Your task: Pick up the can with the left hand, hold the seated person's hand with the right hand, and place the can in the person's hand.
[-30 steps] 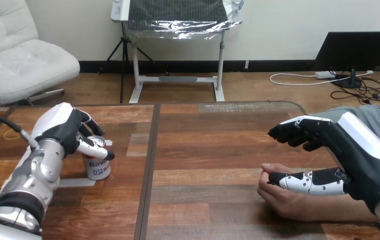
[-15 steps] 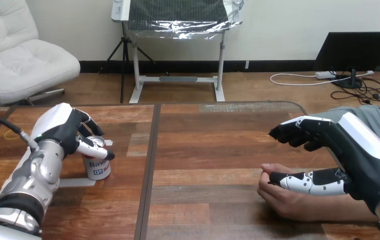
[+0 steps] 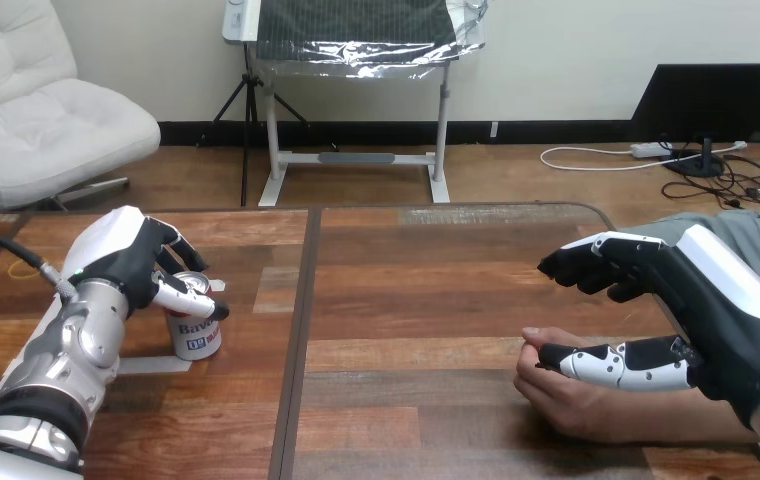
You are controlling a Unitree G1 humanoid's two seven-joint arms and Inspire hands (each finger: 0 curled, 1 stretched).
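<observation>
A small white can [image 3: 195, 333] with a silver top stands upright on the table's left part. My left hand [image 3: 121, 258] is round its upper part: the thumb crosses the front of the rim and the curled fingers sit behind it. At the right, the person's hand [image 3: 568, 398] lies on the table with its fingers loosely curled. My right hand [image 3: 726, 310] hangs over the person's wrist. Its thumb [image 3: 618, 364] lies along the top of the person's hand, touching it. Its fingers [image 3: 596, 262] are bent and stand well apart from the person's hand, farther up the table.
The wooden table [image 3: 406, 300] has a dark seam [image 3: 299, 330] running front to back just right of the can. A strip of grey tape [image 3: 151, 366] lies beside the can's base. The person's forearm [image 3: 686, 428] runs off toward the right edge.
</observation>
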